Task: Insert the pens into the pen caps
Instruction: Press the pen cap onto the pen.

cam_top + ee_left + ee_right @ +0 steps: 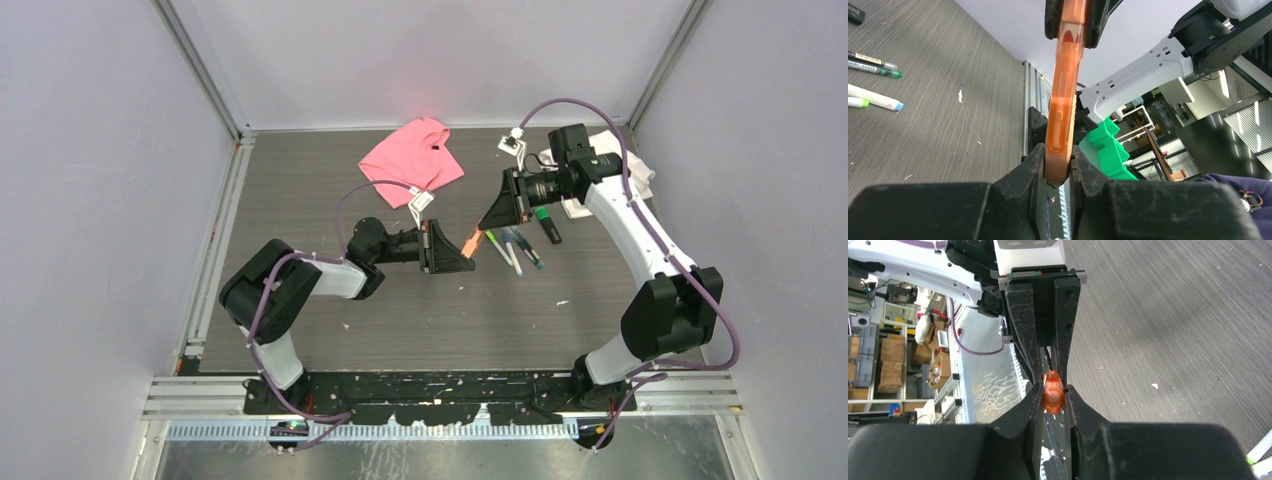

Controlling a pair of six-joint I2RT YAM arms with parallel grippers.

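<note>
An orange pen is held in the air between both grippers. My left gripper is shut on its lower end, as the left wrist view shows; the pen rises from there to the right gripper's fingers. My right gripper is shut on its other end, seen end-on in the right wrist view. On the table lie a white pen with a green cap, one with a blue cap, a dark green pen and a black highlighter. No loose cap shows.
A pink cloth lies at the back middle and a white cloth behind the right arm. White specks dot the table. The lying pens also show in the left wrist view.
</note>
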